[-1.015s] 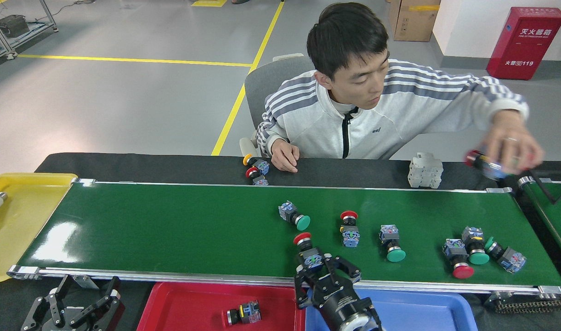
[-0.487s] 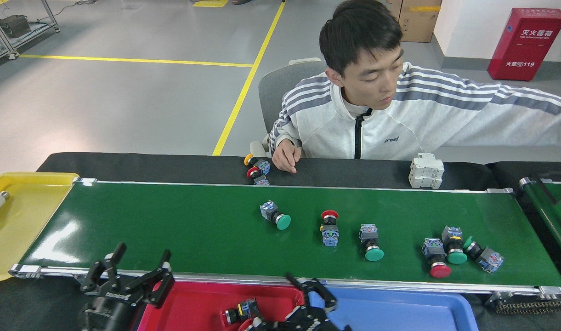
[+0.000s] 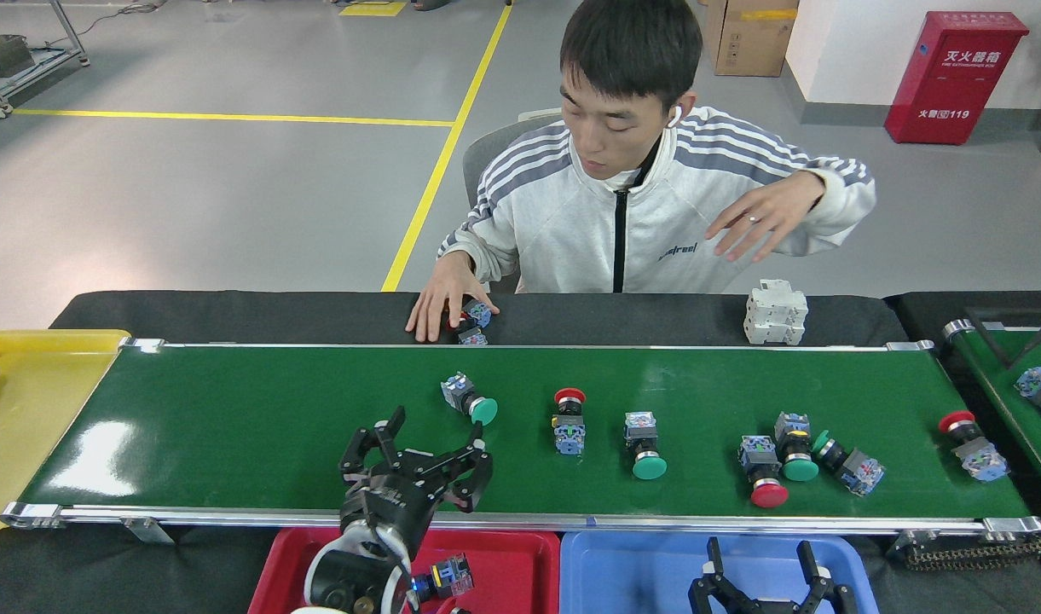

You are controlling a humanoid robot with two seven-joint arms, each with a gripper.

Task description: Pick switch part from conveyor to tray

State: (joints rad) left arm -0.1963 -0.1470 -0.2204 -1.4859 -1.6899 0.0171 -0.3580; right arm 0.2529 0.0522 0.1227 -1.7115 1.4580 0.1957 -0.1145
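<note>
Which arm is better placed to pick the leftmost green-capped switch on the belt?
Left: its open end effector hovers over the conveyor beside that switch; the right end effector sits back over the blue tray.

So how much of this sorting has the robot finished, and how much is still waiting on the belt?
Done: two switch parts lie in the red tray. In hand: nothing; the open left end effector hovers over the conveyor near a green-capped switch, and the right end effector sits open over the blue tray. Left: seven switches on the belt, including a red-capped one.
</note>
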